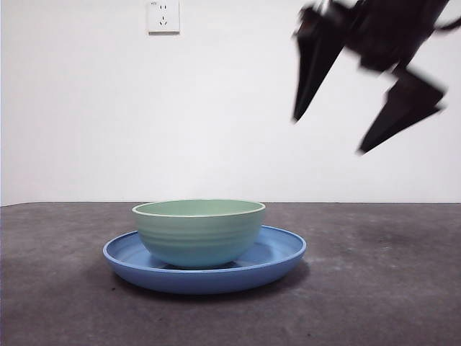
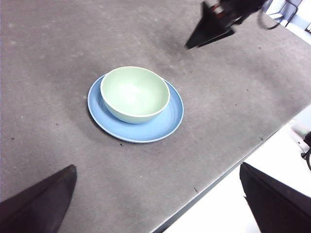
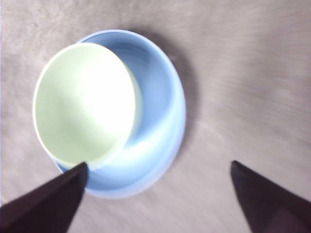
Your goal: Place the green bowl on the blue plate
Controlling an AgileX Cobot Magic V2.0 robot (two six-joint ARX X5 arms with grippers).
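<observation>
The green bowl sits upright inside the blue plate, its base on the plate's floor and its pale rim level. In the front view the bowl stands a little toward the left of the plate's middle, leaving more bare blue showing on the right. The left wrist view shows the same off-centre seat: the bowl lies toward one side of the plate, with a wider crescent of blue open on the other. The bowl is empty, and nothing touches it.

The plate rests flat on the dark grey table, well away from its edges.

The right gripper hangs in the air high above and to the right of the plate, its two black jaws spread wide and holding nothing. Its outline is blurred in the front view, so the exact tilt of the jaws is hard to read. In its own wrist view the bowl and plate lie below the parted jaws.

The left gripper waits back from the dishes, jaws also spread apart and empty.

A white wall socket is on the wall behind.
</observation>
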